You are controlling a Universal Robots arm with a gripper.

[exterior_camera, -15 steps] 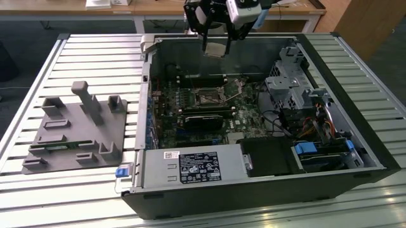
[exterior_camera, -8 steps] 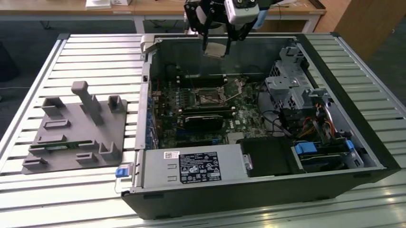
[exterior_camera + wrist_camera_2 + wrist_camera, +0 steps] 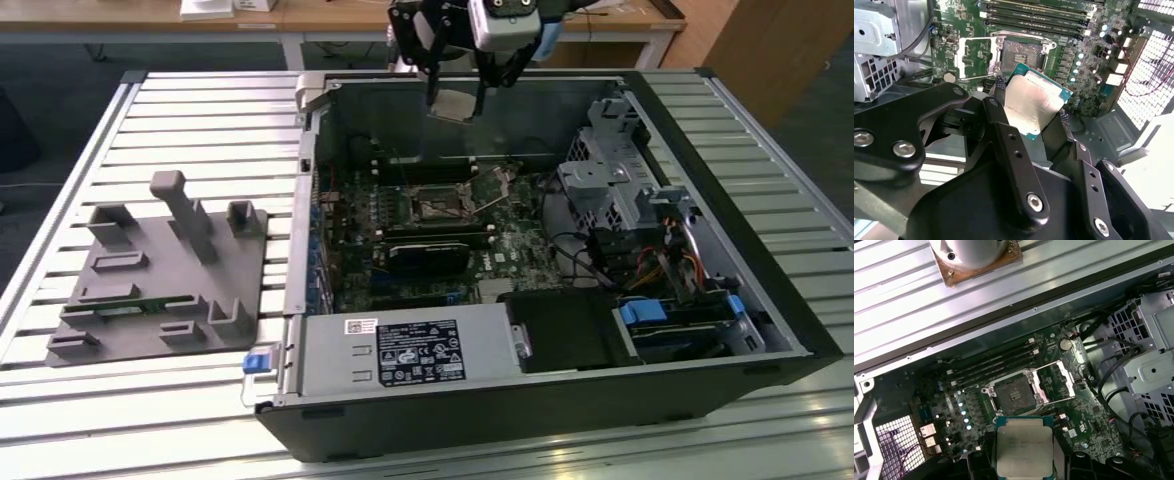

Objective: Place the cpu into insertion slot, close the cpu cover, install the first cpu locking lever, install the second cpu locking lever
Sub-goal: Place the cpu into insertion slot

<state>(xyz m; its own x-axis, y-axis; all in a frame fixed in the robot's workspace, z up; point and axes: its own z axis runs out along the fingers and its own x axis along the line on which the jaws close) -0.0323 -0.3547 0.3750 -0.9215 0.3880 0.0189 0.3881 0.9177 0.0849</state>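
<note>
Pinching the cpu (image 3: 1024,452) by opposite edges in the gripper (image 3: 1031,102), well above the slot (image 3: 1013,396); likely light, stiff, delicate underneath.

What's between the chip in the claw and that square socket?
In the first wrist view only a bare strip of green board shows between the cpu and the insertion slot.

Robotics lab: slatted bench (image 3: 200,110), open computer case (image 3: 534,405)

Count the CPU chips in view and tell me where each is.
1. The cpu is gripped in the tool, over the open case; the insertion slot lies empty.
</note>
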